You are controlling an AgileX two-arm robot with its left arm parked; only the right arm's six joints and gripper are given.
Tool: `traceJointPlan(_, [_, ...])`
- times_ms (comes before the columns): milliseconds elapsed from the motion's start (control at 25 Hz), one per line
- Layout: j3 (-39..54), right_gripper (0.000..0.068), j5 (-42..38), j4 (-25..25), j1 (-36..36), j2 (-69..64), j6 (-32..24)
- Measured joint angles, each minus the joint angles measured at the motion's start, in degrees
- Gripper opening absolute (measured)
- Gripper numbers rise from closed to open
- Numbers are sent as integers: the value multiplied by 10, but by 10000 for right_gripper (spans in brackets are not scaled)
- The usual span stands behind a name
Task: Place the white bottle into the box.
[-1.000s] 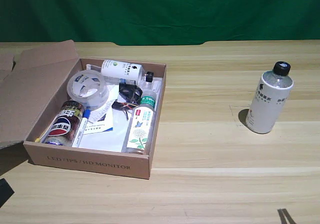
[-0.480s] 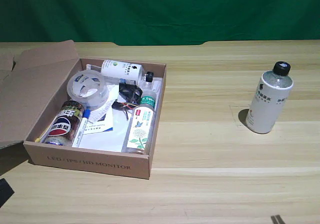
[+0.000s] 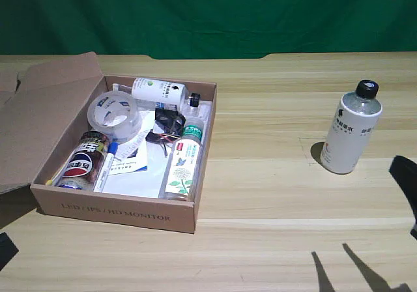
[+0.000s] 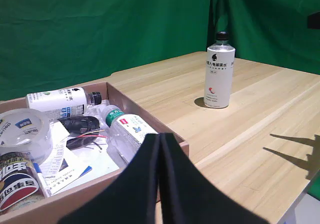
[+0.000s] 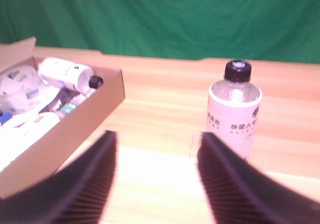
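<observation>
White bottle stands upright on the table, black cap up.

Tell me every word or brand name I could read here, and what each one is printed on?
"LED / IPS / HD MONITOR": front side of the box.
"deli": tape roll in the box.
Pepsi globe logo, lettering unreadable: clear container in the box.
Dark print on the white bottle: "外星人电解质水" and "ALIEN".
Labels of the green-capped bottle and the small lying bottle: too small to read.
</observation>
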Motion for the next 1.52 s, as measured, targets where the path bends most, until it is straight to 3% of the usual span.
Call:
traceJointPlan(80, [-29,580,9,0,0,52,1])
traceJointPlan(200, [-66,672,18,0,0,104,2])
traceJointPlan(720, [-99,668,75,1,0,231,3])
traceJointPlan(1120, [-163,656,103,2,0,370,98])
traceJointPlan(1520, [-246,653,104,2,0,513,112])
